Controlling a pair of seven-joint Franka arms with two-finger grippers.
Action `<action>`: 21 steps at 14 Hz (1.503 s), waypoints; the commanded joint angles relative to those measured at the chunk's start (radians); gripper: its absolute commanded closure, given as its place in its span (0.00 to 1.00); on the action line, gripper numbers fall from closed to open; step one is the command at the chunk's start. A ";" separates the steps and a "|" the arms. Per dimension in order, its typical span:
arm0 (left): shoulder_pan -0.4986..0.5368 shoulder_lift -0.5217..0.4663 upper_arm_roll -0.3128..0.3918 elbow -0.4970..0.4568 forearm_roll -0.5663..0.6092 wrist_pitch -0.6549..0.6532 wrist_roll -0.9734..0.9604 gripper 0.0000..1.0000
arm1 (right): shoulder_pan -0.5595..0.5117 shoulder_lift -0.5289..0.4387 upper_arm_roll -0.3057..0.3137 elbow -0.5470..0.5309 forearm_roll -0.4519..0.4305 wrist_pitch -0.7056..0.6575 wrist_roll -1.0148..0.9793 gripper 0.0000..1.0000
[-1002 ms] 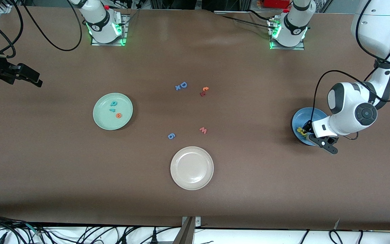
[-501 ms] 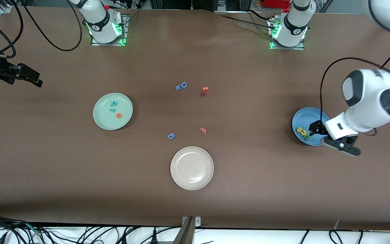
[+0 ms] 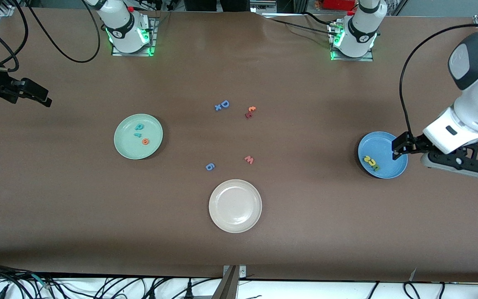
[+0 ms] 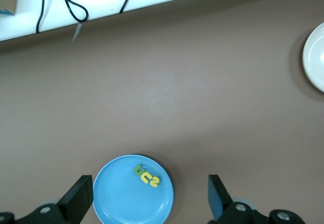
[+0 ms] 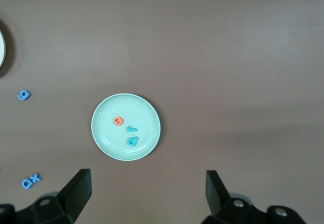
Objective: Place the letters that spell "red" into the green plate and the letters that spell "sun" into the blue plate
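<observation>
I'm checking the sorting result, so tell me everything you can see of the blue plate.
The blue plate is round, bright blue, plastic-looking, with a shallow raised rim. It lies flat on the brown table toward the left arm's end. Three small foam letters lie close together in it, off centre near the rim: two yellow, one dark green. The open left gripper hangs over the plate's edge, holding nothing. Nothing else touches the plate.

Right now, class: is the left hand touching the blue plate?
Apart. The left wrist view shows the open left hand raised above the blue plate, both fingers clear of it.
</observation>
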State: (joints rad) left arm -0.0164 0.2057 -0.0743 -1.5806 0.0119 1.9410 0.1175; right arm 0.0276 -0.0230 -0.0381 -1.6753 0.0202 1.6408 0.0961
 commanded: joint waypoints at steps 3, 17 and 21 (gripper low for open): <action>-0.005 -0.117 -0.016 -0.054 -0.027 -0.066 -0.140 0.00 | -0.002 0.006 0.006 0.017 -0.009 -0.015 -0.013 0.00; -0.002 -0.160 -0.032 -0.065 -0.027 -0.217 -0.157 0.00 | 0.009 -0.005 0.009 0.014 -0.006 -0.032 -0.004 0.00; 0.000 -0.158 -0.035 -0.041 -0.021 -0.223 -0.173 0.00 | 0.009 -0.005 0.009 0.017 -0.011 -0.038 -0.016 0.00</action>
State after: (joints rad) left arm -0.0196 0.0573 -0.1046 -1.6389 0.0119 1.7450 -0.0408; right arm 0.0321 -0.0229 -0.0259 -1.6752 0.0202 1.6244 0.0959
